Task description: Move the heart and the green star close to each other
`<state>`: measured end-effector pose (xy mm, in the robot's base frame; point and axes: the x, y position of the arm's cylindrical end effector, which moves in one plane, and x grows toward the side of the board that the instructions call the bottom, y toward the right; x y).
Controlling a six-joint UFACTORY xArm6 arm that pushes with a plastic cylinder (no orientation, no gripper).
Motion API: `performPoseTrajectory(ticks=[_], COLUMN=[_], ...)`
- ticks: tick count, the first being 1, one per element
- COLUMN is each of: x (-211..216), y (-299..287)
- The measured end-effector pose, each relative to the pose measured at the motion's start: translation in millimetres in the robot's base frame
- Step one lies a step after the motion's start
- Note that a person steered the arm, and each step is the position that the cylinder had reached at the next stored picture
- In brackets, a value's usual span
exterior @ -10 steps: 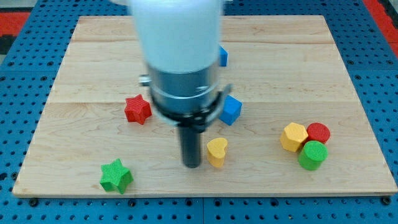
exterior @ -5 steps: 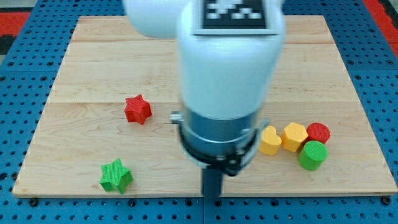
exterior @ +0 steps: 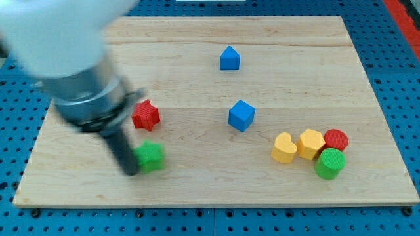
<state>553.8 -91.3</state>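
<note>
Pale wooden board (exterior: 367, 72) on a blue perforated bench, with the green star being worked toward the heart.

No jaws are fitted, so none can be described as spread or pressed; a dark rod is carried instead, and my tip (exterior: 129, 172) is set touching the green plastic star block (exterior: 150, 157) at its 9 o'clock side, seemingly so that a push would send it toward 3 o'clock. The star appears blurred, bright green and ridged. The yellow plastic heart block (exterior: 284, 148) lies well apart at 3 o'clock of the star, touching a yellow hexagonal block (exterior: 310, 143). A red star block (exterior: 146, 115) sits near, at the green star's 12 o'clock.
</note>
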Motion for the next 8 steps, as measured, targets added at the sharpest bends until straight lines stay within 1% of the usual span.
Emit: performPoseTrajectory(ticks=[1, 2, 3, 4, 6, 8], x=[-16.3, -19.5, -29.1, -34.0, -45.8, -67.0], y=[70.5, 27.5, 23.5, 75.9, 41.6, 96.4])
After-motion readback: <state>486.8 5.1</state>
